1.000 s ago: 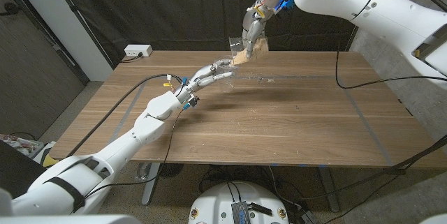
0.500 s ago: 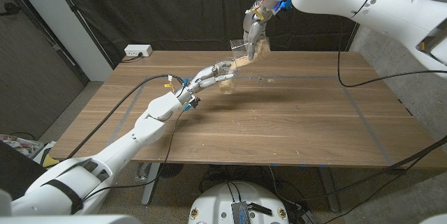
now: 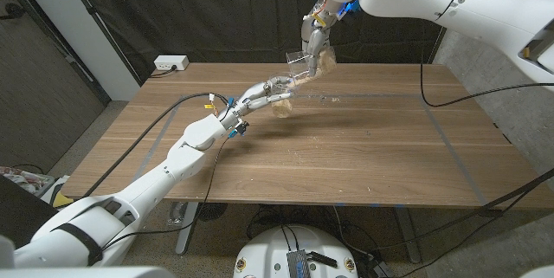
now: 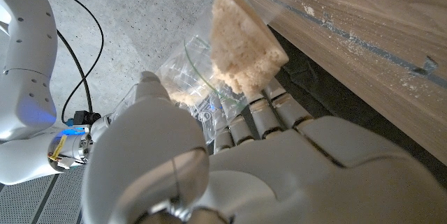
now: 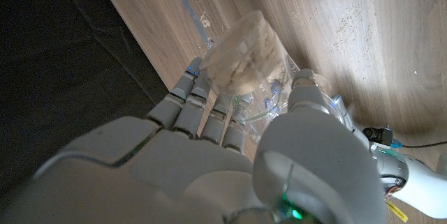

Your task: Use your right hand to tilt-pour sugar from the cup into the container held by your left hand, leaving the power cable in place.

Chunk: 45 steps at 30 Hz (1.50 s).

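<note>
In the head view my right hand (image 3: 317, 37) holds a clear plastic cup (image 3: 310, 61) of tan sugar, tilted with its mouth down toward a clear container (image 3: 280, 96). My left hand (image 3: 256, 97) grips that container well above the table's far middle, under the cup's mouth. Some sugar lies in the container's bottom. The left wrist view shows the tilted cup (image 4: 241, 41) with its packed sugar above my left hand (image 4: 230, 161) and the container (image 4: 183, 84). In the right wrist view my right hand (image 5: 209, 154) wraps the cup (image 5: 241, 56), with the container's rim (image 5: 262, 105) below it.
A black power cable (image 3: 467, 100) runs across the wooden table's (image 3: 346, 157) far right side and over its right edge. Spilled sugar grains (image 3: 333, 99) dot the table beside the container. A white power strip (image 3: 170, 63) lies at the far left corner.
My right hand has tipped the cup a little further, and the sugar has slid toward its mouth. My left hand has kept the container at about the same height.
</note>
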Each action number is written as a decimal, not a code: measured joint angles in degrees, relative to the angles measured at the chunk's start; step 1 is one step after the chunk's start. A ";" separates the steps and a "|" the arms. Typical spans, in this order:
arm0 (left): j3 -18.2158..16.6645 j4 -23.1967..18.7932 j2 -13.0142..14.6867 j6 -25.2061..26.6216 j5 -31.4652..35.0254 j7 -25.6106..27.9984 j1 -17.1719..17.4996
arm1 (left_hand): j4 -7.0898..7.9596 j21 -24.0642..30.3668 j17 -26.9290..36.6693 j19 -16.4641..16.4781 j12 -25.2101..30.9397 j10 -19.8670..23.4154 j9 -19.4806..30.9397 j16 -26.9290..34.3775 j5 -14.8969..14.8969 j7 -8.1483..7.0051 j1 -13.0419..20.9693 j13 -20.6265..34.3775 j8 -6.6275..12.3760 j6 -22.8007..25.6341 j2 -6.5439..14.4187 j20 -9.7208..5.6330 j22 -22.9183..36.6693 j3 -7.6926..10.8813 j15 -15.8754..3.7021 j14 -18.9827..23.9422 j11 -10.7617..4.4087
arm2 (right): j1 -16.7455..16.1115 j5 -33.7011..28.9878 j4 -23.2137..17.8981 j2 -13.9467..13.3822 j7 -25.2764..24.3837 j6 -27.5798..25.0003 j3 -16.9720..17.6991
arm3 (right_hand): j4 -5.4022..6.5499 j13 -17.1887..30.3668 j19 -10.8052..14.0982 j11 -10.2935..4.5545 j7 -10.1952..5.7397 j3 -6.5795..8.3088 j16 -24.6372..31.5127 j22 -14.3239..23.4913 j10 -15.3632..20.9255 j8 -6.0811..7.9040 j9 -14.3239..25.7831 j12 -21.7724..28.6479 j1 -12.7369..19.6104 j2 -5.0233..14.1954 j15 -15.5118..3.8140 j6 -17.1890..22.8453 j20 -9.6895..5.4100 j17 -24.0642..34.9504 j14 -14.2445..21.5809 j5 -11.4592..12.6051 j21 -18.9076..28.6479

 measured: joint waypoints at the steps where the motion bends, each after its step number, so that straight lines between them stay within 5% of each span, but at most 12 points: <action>1: 0.00 0.00 0.00 0.00 0.00 0.00 0.00 | 0.00 0.00 0.00 0.00 0.00 0.00 0.00 0.00 0.00 0.01 0.00 0.06 0.00 0.01 0.00 0.00 0.00 0.00 0.00 0.00 0.00 | 0.01 0.00 0.00 0.00 0.00 0.00 -0.01 | 0.00 0.08 0.00 0.00 0.00 0.00 0.00 0.00 0.00 0.00 0.00 0.00 0.00 0.00 0.00 0.00 0.00 0.00 0.00 0.00 0.00; 10: 0.04 -0.02 0.02 0.08 0.00 -0.13 -0.01 | 0.00 0.84 0.00 0.81 2.26 4.78 0.05 0.38 0.00 1.55 1.12 0.72 2.50 4.45 -1.13 -0.81 -0.14 0.00 -0.07 3.51 0.42 | 0.55 -0.19 0.33 0.37 0.02 0.72 -0.97 | 0.01 0.59 0.01 -0.50 0.03 -0.01 0.54 0.00 1.20 1.19 0.96 0.68 1.56 -0.45 0.19 1.87 -0.01 0.92 0.27 -0.27 0.30; 17: 0.14 0.56 -0.26 0.09 -0.02 -0.28 -0.42 | -0.90 1.25 0.27 2.14 4.79 7.92 0.83 1.37 0.87 5.33 2.39 2.34 4.23 6.41 -2.42 -1.03 -0.15 -0.23 -0.58 6.96 2.35 | 0.95 -0.39 0.78 0.56 0.02 1.29 -1.59 | 0.01 1.62 1.87 0.70 0.21 -0.01 2.15 -0.14 4.23 3.56 2.42 2.26 3.37 -1.54 -0.13 4.71 -0.20 2.34 3.00 -0.44 1.04; 29: 0.41 1.14 -0.76 0.07 0.08 -0.37 -0.91 | -1.79 1.28 1.06 3.11 6.85 8.84 2.02 1.79 2.33 7.10 3.06 4.59 5.12 5.67 -3.10 -1.04 -0.40 -0.68 -0.60 8.19 3.27 | 1.17 -0.92 0.95 0.57 0.02 2.23 -2.12 | 0.01 2.32 2.48 0.11 -0.17 -0.01 2.17 -0.34 5.64 5.06 3.73 2.96 4.31 -2.48 -0.34 5.72 0.01 2.80 3.82 -0.45 1.36; 45: 0.60 1.49 -1.23 -0.36 0.51 0.05 -1.02 | -2.42 1.28 1.59 3.11 7.99 8.60 3.33 2.01 3.82 7.40 4.07 6.75 5.68 5.50 -3.17 -1.05 -0.40 -0.84 -0.60 8.18 3.04 | 0.81 -1.66 -0.20 -0.33 0.02 2.20 -2.08 | 0.09 3.37 2.49 0.33 -0.08 -0.09 2.20 -0.40 6.26 5.94 5.00 3.33 5.08 -2.79 -0.24 6.25 0.01 2.74 4.55 -0.15 1.48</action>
